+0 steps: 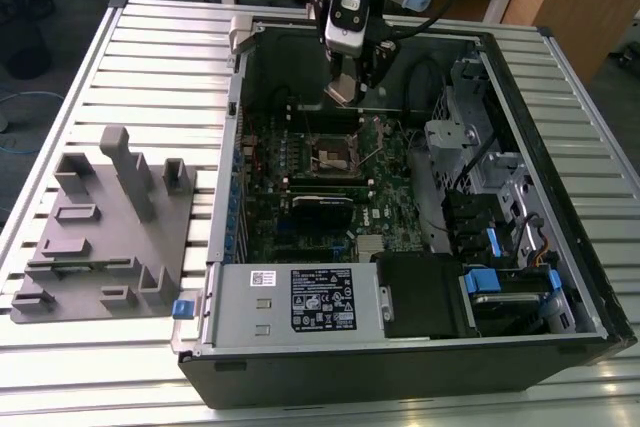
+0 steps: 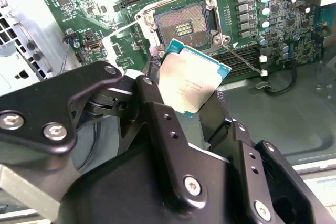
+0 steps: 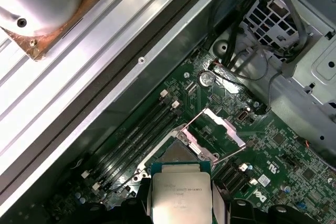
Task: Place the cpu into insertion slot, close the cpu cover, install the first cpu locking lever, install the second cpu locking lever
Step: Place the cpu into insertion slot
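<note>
The gripper (image 1: 343, 87) hung over the far part of the open computer case (image 1: 400, 357), its fingers (image 2: 152, 103) clenched on the cpu (image 1: 338, 91) and pinching it by two opposite edges. In the exterior view the chip sat at about twelve o'clock from the insertion slot (image 1: 332, 154), above the board and well apart from it. In the second wrist view the cpu (image 2: 191, 80) was tilted, its dull grey metal top facing the camera and one green-edged corner pointing toward the insertion slot (image 2: 184, 24). The slot lay bare, with its grid of contacts exposed and nothing seated in it. In the first wrist view the cpu (image 3: 181, 195) showed between the black fingers of the gripper (image 3: 181, 214), with the cpu cover (image 3: 214, 134) just beyond it. The cover was swung up off the socket, and green board showed through its square window. A thin wire lever (image 2: 242, 57) stood clear of the socket frame, unlatched. The long black memory slots (image 3: 134, 142) ran beside the socket, and a coin battery (image 3: 206, 78) sat further along the green motherboard (image 2: 79, 3). In the exterior view the power supply (image 1: 300, 299) lay at six o'clock from the slot, against the case's near wall. A grey fixture block (image 1: 100, 227) rested on the slatted table (image 1: 150, 57) at nine o'clock from the case.
</note>
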`<action>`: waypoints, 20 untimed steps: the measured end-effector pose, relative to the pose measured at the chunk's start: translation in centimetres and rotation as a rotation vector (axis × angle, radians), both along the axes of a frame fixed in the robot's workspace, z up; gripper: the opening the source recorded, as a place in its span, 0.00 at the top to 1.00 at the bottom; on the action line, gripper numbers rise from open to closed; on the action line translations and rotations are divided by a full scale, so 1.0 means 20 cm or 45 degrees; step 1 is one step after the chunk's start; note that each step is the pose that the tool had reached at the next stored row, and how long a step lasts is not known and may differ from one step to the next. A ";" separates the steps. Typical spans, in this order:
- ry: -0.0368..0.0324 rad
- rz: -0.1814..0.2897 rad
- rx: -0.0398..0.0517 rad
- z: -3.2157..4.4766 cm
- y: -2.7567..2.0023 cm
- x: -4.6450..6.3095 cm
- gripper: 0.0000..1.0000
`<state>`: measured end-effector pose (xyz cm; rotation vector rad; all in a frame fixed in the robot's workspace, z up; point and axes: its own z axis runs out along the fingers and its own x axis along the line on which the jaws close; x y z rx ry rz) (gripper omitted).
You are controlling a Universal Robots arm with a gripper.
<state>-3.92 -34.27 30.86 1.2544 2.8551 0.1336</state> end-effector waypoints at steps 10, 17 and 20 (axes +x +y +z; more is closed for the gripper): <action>0.0000 -0.068 0.000 -0.002 0.000 0.00 0.46; 0.0001 -0.177 0.000 -0.003 0.000 0.00 0.46; 0.0001 -0.193 0.000 -0.003 0.000 0.00 0.46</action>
